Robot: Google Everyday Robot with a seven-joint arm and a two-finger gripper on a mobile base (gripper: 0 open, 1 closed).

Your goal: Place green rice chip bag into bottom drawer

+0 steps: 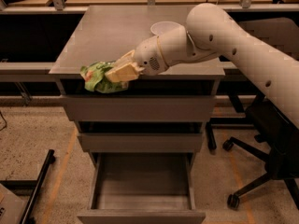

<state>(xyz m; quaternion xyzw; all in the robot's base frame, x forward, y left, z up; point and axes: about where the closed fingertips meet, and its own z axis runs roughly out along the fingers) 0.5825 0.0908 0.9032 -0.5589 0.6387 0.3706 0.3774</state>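
The green rice chip bag (97, 77) is crumpled and held in the air just past the front edge of the grey cabinet top (107, 36), on its left side. My gripper (117, 73) is shut on the bag, its pale fingers (122, 71) pressed over the bag's right part. The white arm reaches in from the right. The bottom drawer (141, 190) is pulled open below, its grey inside bare. The bag hangs well above the drawer and to the left of its middle.
A white bowl (164, 28) sits on the cabinet top behind my wrist. Two shut grey drawers (140, 108) lie above the open one. A black office chair (266, 143) stands at the right. A black bar (39, 183) lies on the floor at the left.
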